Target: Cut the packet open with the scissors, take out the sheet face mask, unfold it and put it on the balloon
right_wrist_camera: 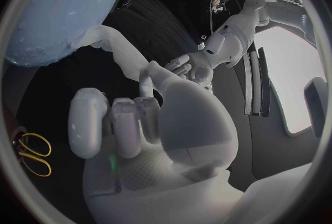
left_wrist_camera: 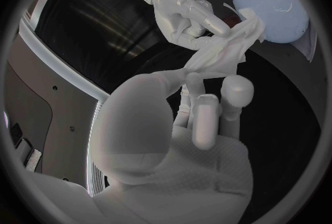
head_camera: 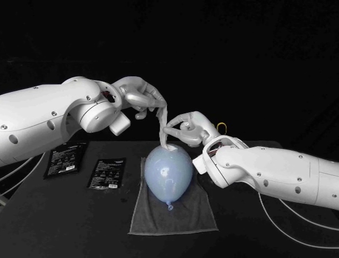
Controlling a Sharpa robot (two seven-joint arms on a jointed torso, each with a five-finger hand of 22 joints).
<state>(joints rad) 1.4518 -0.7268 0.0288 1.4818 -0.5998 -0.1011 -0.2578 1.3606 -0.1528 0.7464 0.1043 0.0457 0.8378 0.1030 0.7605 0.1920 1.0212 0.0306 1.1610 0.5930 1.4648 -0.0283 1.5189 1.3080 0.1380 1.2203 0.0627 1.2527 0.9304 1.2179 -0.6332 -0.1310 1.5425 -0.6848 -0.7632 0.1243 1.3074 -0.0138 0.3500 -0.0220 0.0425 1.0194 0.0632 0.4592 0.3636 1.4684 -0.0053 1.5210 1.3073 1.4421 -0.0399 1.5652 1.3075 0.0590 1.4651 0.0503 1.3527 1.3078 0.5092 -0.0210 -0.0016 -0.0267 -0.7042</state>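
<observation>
- The sheet face mask (left_wrist_camera: pixel 227 51) is out of its packet, so we judge cutting and extraction done.
- The left hand (head_camera: pixel 142 95) pinches the upper end of the mask and holds it above the balloon (head_camera: pixel 169 172).
- The right hand (head_camera: pixel 188 128) pinches the mask lower down, just over the balloon's far end.
- The mask hangs between the hands as a narrow, bunched strip. We judge it not yet unfolded.
- Its lower end reaches the balloon's far end; the balloon's face is bare, so placement is outstanding.
- The balloon lies on a grey towel (head_camera: pixel 181 217) on the counter (head_camera: pixel 76 226).
- A black packet (head_camera: pixel 67 157) and a second packet (head_camera: pixel 107 173) lie flat to the robot's left of the towel; we cannot tell which is cut.
- The scissors (head_camera: pixel 222 128) lie behind the right hand, unheld.
</observation>
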